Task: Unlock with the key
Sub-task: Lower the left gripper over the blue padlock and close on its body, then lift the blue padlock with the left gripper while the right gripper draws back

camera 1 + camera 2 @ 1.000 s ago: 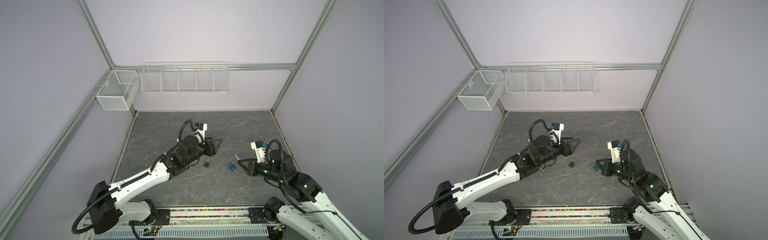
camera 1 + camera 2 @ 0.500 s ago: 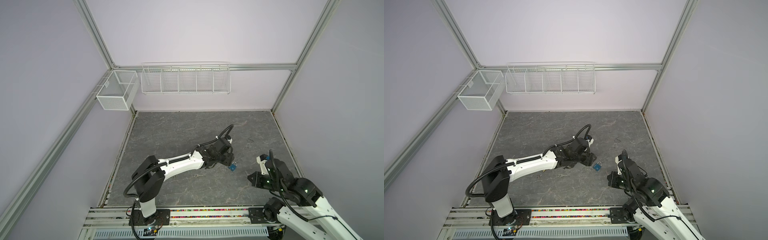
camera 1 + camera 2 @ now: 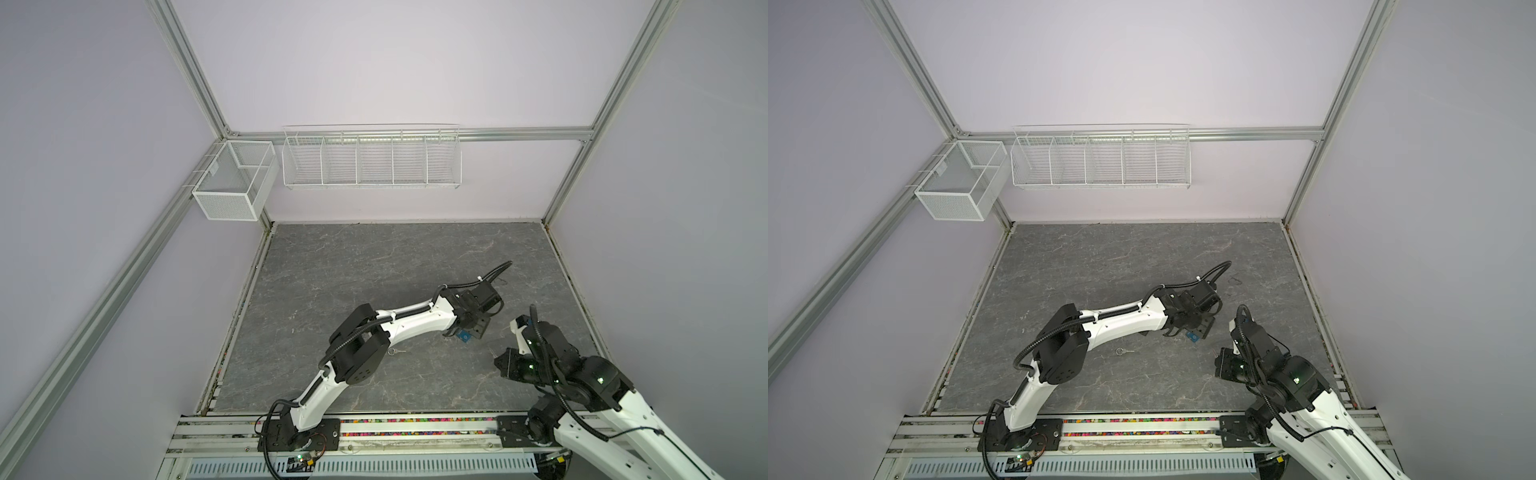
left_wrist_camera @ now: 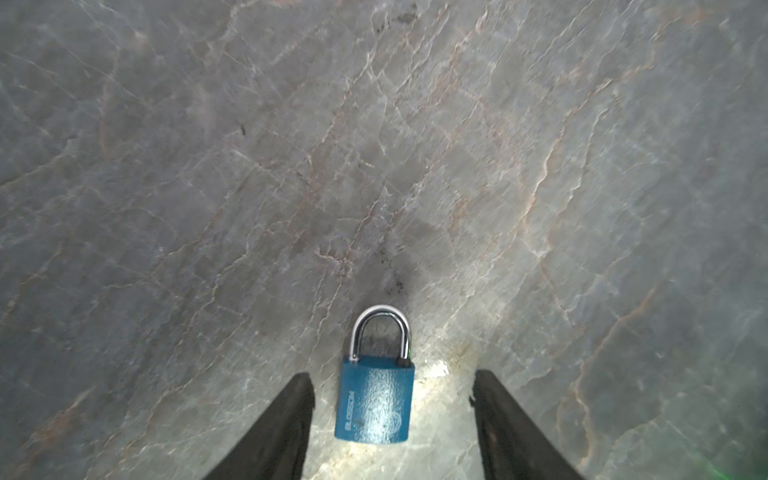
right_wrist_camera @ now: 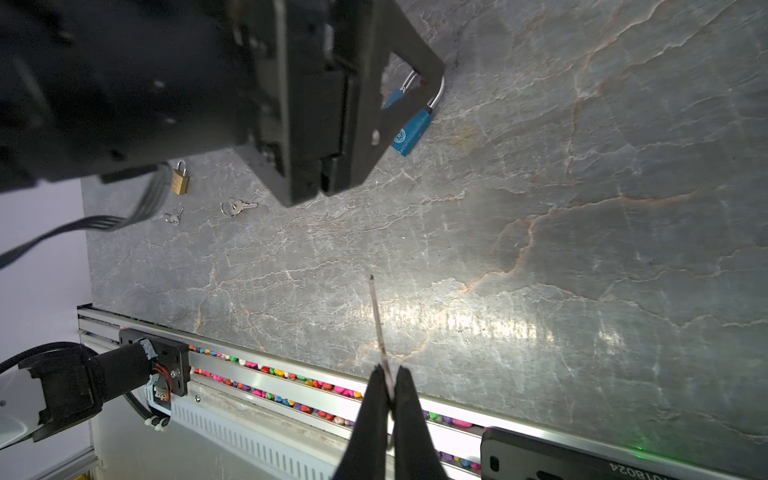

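In both top views my left claw (image 3: 473, 330) covers most of the blue padlock (image 3: 464, 337). In the right wrist view my right claw (image 5: 390, 374) hides the head of the key (image 5: 377, 320); edge-on, its blade is too thin to read.

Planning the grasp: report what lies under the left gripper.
A blue padlock lies flat on the table between the open jaws of the left gripper. In both top views it is mostly covered.

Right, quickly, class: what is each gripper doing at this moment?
Left gripper: open, blue padlock between its fingers.
Right gripper: closed, holding the key.
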Available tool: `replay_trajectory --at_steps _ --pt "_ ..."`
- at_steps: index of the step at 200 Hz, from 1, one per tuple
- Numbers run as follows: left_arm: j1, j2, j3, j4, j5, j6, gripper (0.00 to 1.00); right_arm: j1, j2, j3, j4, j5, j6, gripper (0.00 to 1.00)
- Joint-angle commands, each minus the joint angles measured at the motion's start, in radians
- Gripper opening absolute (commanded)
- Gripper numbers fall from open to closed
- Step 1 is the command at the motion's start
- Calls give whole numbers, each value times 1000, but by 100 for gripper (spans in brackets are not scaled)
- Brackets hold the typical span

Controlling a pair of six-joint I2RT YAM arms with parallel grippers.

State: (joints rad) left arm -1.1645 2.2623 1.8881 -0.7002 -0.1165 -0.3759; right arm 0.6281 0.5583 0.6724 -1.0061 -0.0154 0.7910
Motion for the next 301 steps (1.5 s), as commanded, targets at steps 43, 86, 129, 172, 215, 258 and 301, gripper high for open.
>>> replay_trajectory --at_steps 43,86,129,172,215,258,301 --pt "-8 117 106 -163 -35 -13 58 -4 -40 -10 -4 12 -13 6" --pt "-15 136 114 -188 2 -10 55 -5 -45 -14 5 23 -11 7" --pt "-25 146 129 -208 4 -10 52 -5 -47 -12 10 25 -10 7" --pt "-28 164 147 -214 -13 -2 49 -4 -47 -17 22 26 -8 6" --pt "-28 184 170 -219 -21 -5 46 -4 -46 -14 24 24 -11 6" --pt "-26 184 169 -231 -32 -12 38 -4 -51 -15 32 23 -17 7" --pt "-27 152 175 -224 -37 -50 30 -4 -60 -10 39 23 -23 7"
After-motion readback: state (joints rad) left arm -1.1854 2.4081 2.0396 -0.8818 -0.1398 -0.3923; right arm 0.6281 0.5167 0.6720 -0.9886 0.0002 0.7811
